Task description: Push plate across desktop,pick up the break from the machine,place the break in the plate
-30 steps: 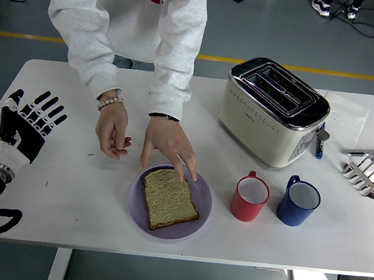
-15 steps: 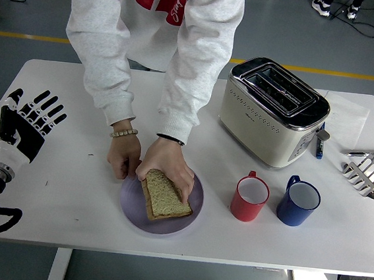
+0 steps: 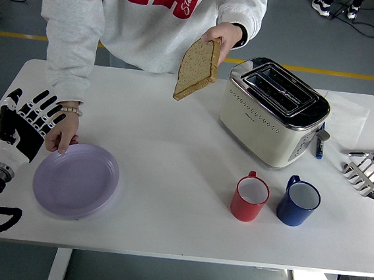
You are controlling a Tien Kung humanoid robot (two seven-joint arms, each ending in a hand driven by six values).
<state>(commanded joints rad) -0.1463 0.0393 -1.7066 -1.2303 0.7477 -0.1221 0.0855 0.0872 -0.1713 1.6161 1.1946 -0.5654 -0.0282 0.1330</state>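
Your left hand (image 3: 26, 124) stands at the counter's (image 3: 172, 152) left edge, fingers (image 3: 44, 110) spread upward and released, grasping nothing. Just right of and below those fingers lies the purple plate (image 3: 76, 180), flat on the counter near the front edge. A person's hand (image 3: 64, 131) rests on the plate's far rim, right beside your fingertips. To the right of the plate you have a broad bare stretch of counter, running as far as the mugs.

Farther right and well above the surface, the person's other hand (image 3: 223, 34) holds the bread slice (image 3: 197, 68) in the air. Its long axis runs steeply downward, the lower corner pointing down and left, just left of the toaster (image 3: 272, 112). The toaster's slots run diagonally from far left to near right.

In front of the toaster stand a red mug (image 3: 250, 197) and a blue mug (image 3: 298, 202), side by side, apart.

Your right hand (image 3: 373, 172) sits at the counter's right edge, fingers (image 3: 359, 171) extended leftward, released and grasping nothing, well apart from the bread.
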